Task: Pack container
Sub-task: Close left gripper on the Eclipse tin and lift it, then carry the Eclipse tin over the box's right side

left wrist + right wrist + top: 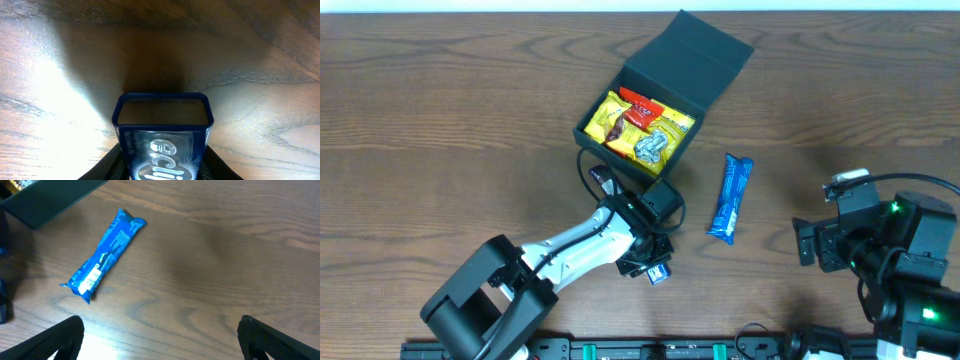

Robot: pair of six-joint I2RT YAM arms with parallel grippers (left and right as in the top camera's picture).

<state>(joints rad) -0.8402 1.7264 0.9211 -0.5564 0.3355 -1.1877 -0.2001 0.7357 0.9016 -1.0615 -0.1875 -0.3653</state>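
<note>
The container (695, 60) is sitting open on the worktop (440, 120), its lid tilting back and yellow and red snack packets (638, 125) lying inside. Near the container's front corner, the left claw (658, 270) is pinching a dark blue packet (162, 145). A light blue bar (731, 198) is lying right of the container. Farther right of the container, the right claw (162, 340) is hanging spread wide, gripping nothing.

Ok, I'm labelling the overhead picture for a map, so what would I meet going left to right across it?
Left arm's base → container → blue snack bar → right arm. The left arm's fingers sit level with the container, so they are left out.
</note>
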